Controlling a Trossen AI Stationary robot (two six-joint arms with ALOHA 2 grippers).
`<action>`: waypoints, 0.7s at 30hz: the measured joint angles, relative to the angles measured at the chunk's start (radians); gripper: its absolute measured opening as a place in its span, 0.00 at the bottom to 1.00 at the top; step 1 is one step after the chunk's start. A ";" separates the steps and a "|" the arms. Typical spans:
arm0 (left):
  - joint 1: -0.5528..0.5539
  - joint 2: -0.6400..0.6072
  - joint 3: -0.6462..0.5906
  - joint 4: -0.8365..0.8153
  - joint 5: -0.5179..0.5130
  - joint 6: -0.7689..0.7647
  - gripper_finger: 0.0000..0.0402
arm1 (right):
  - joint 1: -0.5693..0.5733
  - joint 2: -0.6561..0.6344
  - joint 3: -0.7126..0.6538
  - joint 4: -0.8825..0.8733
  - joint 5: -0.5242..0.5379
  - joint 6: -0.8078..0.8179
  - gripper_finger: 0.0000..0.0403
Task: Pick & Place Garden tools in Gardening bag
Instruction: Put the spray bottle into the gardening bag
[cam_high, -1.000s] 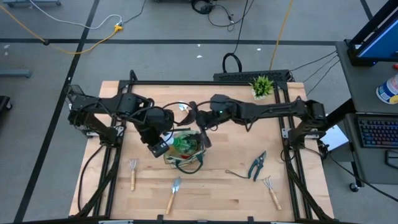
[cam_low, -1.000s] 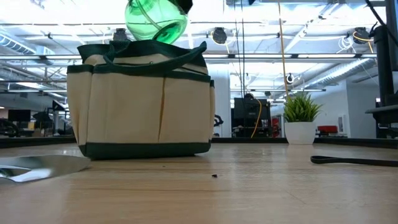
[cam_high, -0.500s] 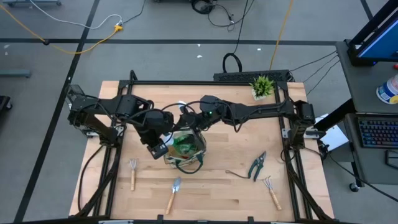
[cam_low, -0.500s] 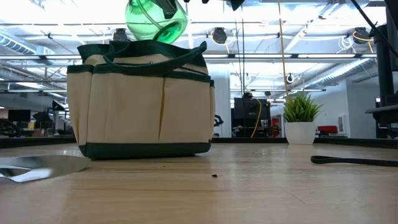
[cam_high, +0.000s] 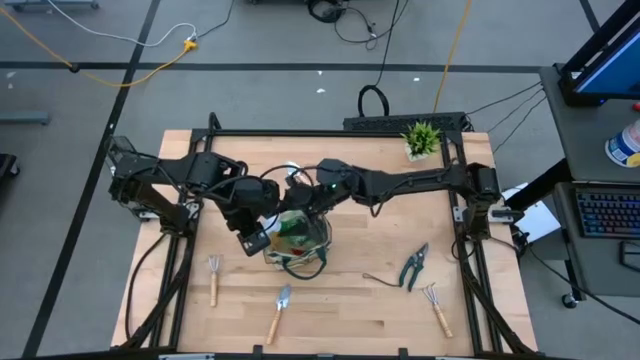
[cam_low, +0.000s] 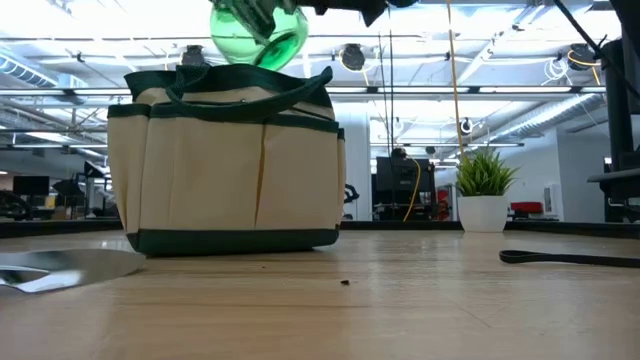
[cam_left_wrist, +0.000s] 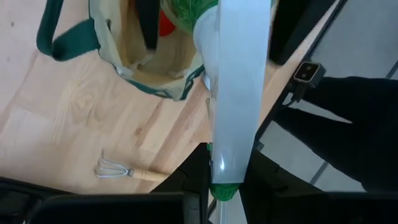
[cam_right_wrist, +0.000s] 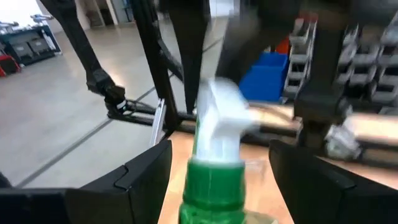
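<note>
Spray bottle (cam_low: 258, 30), green with a white nozzle (cam_right_wrist: 219, 118), hangs just above the open mouth of the gardening bag (cam_low: 232, 165), pinched by the tightly closed left gripper (cam_high: 258, 226). Right gripper (cam_high: 303, 197) sits at the bag's far rim with its fingers (cam_right_wrist: 140, 174) spread wide on either side of the bottle's neck, apparently not touching it, though the blur leaves that unsure. Something red (cam_left_wrist: 169, 22) lies inside the bag. Nearer than the bag lie a fork-rake (cam_high: 213, 278) and a trowel (cam_high: 279, 310); pruning shears (cam_high: 413, 266) and another rake (cam_high: 435, 305) lie well apart to its right.
</note>
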 joint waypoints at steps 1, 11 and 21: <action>0.000 0.000 0.000 0.013 -0.007 0.003 0.15 | 0.001 0.007 0.000 0.006 0.001 0.006 0.65; 0.000 0.000 0.000 0.032 -0.012 0.050 0.15 | 0.001 0.019 0.001 0.088 0.005 0.055 0.63; 0.000 0.000 0.000 -0.003 -0.011 0.082 0.15 | 0.000 0.020 0.001 0.101 0.009 0.063 0.49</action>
